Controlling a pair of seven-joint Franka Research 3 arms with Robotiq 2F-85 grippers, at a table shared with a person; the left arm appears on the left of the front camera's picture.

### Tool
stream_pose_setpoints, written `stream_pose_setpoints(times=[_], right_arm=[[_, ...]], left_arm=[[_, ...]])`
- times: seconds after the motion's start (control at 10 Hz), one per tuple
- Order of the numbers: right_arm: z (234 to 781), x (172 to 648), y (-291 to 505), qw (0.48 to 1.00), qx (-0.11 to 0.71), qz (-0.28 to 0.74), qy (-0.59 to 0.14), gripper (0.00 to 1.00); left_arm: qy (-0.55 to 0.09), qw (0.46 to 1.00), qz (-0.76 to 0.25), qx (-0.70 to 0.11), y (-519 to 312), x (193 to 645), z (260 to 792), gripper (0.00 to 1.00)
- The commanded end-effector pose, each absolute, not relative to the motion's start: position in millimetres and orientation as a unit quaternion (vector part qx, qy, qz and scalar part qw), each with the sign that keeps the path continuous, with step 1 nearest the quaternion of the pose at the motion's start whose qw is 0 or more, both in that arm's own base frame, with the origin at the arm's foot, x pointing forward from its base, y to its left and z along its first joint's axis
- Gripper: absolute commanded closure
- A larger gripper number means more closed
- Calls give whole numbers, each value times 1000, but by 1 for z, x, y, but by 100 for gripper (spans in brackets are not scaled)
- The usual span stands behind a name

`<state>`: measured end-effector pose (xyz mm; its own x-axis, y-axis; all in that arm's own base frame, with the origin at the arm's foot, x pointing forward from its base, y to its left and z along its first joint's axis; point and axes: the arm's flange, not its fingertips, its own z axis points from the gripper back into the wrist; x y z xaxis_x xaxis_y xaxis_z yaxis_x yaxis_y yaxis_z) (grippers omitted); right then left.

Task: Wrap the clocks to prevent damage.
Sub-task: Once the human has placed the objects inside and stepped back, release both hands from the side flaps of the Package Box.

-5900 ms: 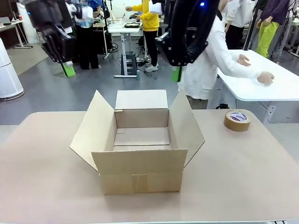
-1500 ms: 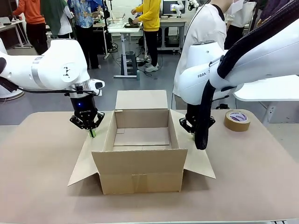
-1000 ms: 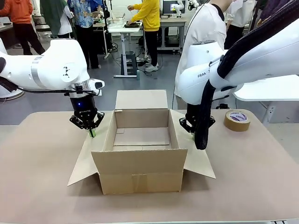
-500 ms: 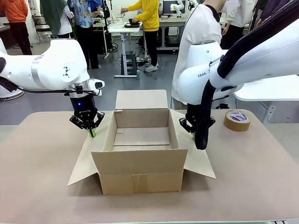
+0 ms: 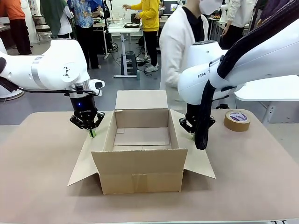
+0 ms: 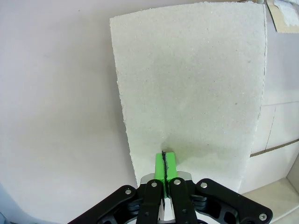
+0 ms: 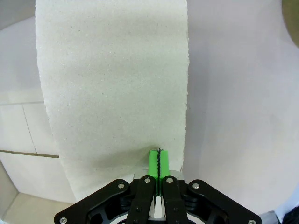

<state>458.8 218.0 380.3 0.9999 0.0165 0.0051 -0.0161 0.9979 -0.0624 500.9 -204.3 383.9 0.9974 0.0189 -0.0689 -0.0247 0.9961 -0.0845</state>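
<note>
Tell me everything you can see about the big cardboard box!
The cardboard box is plain brown, open on top, nothing visible inside. It sits in the middle of the table. Its far flap stands up; both side flaps slope outward and down. The shut left gripper touches one side flap, the shut right gripper the other.

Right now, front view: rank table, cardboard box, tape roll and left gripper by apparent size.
1. table
2. cardboard box
3. left gripper
4. tape roll
</note>
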Motion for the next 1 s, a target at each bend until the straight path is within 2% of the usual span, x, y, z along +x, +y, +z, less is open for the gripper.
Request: stream_pose_setpoints(times=[0.0, 0.9], right_arm=[[377, 457, 217, 999, -39, 2, -4, 99], [377, 457, 217, 999, -39, 2, -4, 99]], left_arm=[[34, 998, 12, -43, -204, 501, 383, 100], [34, 998, 12, -43, -204, 501, 383, 100]])
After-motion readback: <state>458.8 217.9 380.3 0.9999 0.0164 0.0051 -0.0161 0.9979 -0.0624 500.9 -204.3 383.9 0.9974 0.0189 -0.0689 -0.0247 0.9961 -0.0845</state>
